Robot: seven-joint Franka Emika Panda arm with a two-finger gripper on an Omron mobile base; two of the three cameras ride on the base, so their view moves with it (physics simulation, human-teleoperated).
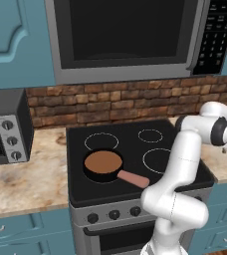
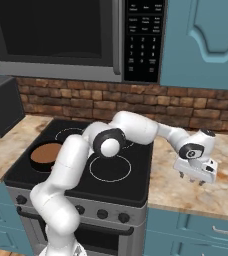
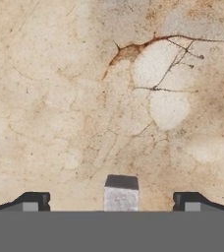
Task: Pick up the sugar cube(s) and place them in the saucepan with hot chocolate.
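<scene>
I have the tool point(image 3: 112, 202) spread wide over the bench point(image 3: 84, 98), right of the stove point(image 2: 116, 150), so its tips straddle the sugar cube point(image 3: 121, 193). The saucepan with hot chocolate point(image 1: 103, 164) waits on the stove's front-left burner.

Stove point(image 1: 155, 137), microwave point(image 1: 125, 35), toaster oven point(image 1: 6, 127)

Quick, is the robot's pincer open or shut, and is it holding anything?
Pincer: open, holding nothing; the sugar cube sits between its fingertips on the counter.
</scene>
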